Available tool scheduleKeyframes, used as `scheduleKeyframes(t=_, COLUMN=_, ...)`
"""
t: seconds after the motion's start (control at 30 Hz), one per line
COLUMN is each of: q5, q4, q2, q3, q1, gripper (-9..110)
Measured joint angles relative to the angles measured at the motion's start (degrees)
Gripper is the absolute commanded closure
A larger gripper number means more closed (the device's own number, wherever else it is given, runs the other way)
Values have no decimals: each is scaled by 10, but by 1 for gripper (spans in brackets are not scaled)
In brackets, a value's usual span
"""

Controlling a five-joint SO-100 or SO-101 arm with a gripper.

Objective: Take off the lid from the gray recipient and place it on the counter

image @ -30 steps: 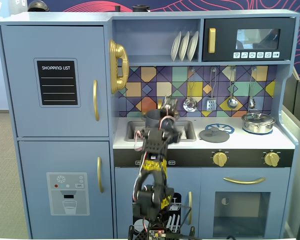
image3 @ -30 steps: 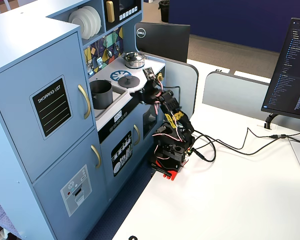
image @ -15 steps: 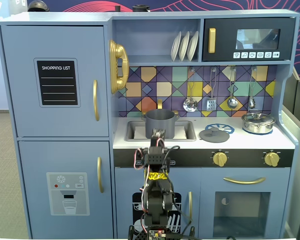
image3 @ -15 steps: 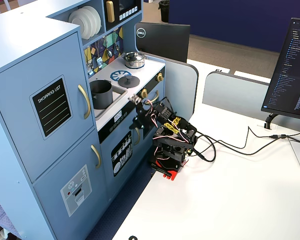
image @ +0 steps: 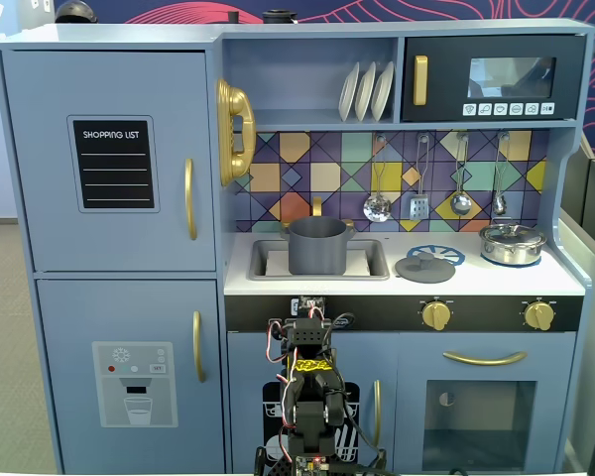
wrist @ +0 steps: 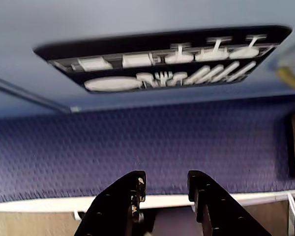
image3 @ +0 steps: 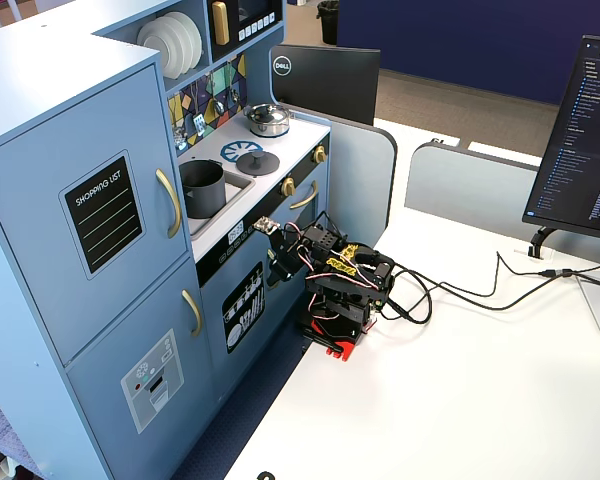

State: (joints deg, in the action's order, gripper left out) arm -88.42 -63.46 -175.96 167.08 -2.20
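Right of the gray recipient (image: 317,245), the lid (image: 424,266) lay on the counter (image: 476,280); your gripper (wrist: 164,184) hung below, fingers parted, empty, under the sink.

**Three cameras, one toy kitchen**

One fixed view faces the toy kitchen (image: 307,248) straight on from the front, higher than its worktop, the arm (image: 307,397) low in the middle. Another fixed view looks down from high at the kitchen's left, taking in the white desk (image3: 480,400) too. The wrist view sits close, looking past the hand (wrist: 164,189) at the dishwasher panel (wrist: 162,59). All three share the kitchen's front.
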Motion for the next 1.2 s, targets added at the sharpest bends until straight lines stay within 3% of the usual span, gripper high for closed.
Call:
scheduleKeyframes(t=0.6, q5=-9, q4=-126, q2=-60, q3=51, q1=31, gripper=102)
scheduleKeyframes(t=0.83, q5=-35, q4=-144, q2=-65, q3=50, q1=25, gripper=100)
scheduleKeyframes(t=1.2, q5=4, q4=-143, q2=-65, q3=48, q1=32, gripper=98)
